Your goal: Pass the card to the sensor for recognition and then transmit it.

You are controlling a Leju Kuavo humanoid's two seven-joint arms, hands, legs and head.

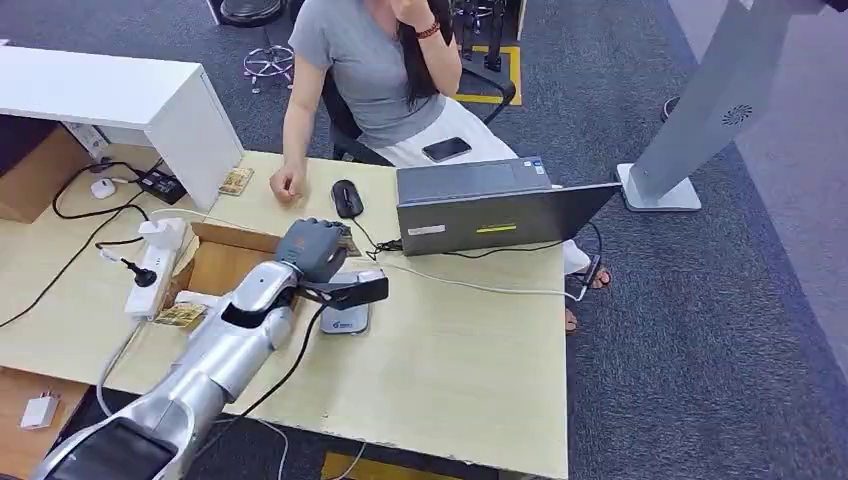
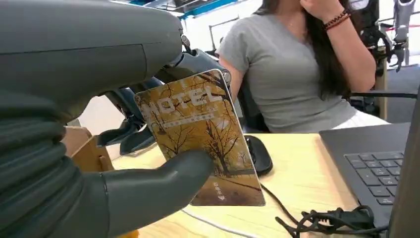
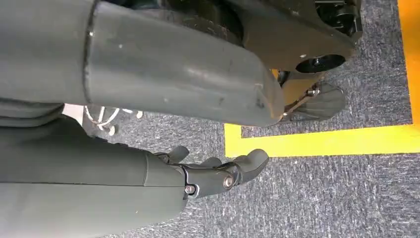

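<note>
Here the left hand fingers pinch the card.

A golden-brown card printed with bare trees; grey fingers.

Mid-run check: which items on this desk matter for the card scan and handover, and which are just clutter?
Part of the job:
left hand
hotel card it holds
card sensor on the desk
person seated opposite

Lying about:
laptop
mouse
power strip
cardboard box
phone
</note>
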